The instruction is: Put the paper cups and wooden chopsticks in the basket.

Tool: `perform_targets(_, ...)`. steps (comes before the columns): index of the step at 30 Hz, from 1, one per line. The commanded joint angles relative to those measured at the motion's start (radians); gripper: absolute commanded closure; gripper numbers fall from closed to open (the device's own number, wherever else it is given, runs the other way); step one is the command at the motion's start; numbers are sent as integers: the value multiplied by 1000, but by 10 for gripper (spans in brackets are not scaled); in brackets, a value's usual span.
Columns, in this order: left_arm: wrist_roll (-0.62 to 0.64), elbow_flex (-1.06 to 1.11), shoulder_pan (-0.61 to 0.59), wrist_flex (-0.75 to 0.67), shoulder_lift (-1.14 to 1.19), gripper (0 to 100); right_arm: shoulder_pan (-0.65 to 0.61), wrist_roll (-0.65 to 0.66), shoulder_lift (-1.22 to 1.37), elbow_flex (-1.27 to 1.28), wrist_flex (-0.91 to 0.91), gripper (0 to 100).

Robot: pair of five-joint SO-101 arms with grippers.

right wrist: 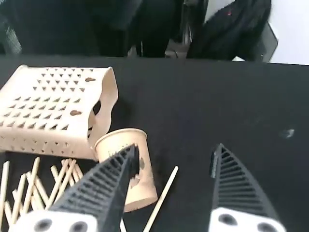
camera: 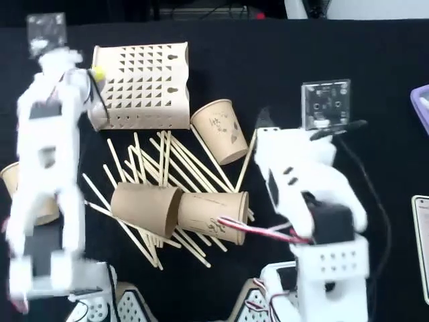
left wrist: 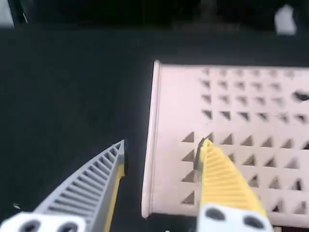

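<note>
High view: basket (camera: 144, 86) on its side, far centre-left on table (camera: 348, 47). Left gripper (left wrist: 161, 145) spread wide, fingers either side of basket's left edge. Right gripper (right wrist: 176, 147) wide open, holding nothing, just right of tilted paper cup (camera: 221, 131). Two more cups (camera: 146, 208) lie on scattered chopsticks (camera: 167, 157), nearer than basket.

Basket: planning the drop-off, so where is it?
High view: the basket lies far left, beyond the chopsticks, a paper cup beside it, the left gripper at its edge.
</note>
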Motion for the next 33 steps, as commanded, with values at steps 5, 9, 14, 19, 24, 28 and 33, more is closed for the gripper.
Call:
perform_targets(5,6,-819,-58,322,609,755,-15,-12,15,177,-157,761)
perform_targets(9,2,-1110,-90,482,796,755,-44,-12,15,274,-264,761)
perform_targets(14,0,-1357,-119,603,1003,755,-101,-11,16,298,-284,761)
perform_targets(19,0,-1577,-151,686,1174,755,-112,-12,16,300,-282,761)
perform_targets(24,-2,-1762,-147,755,1304,755,-114,-12,16,300,-282,761)
perform_targets(28,-60,-1761,-128,793,1335,755,-112,-11,16,300,-281,761)
perform_targets(33,-78,-1761,-99,901,1335,755,-115,-11,15,274,-279,761)
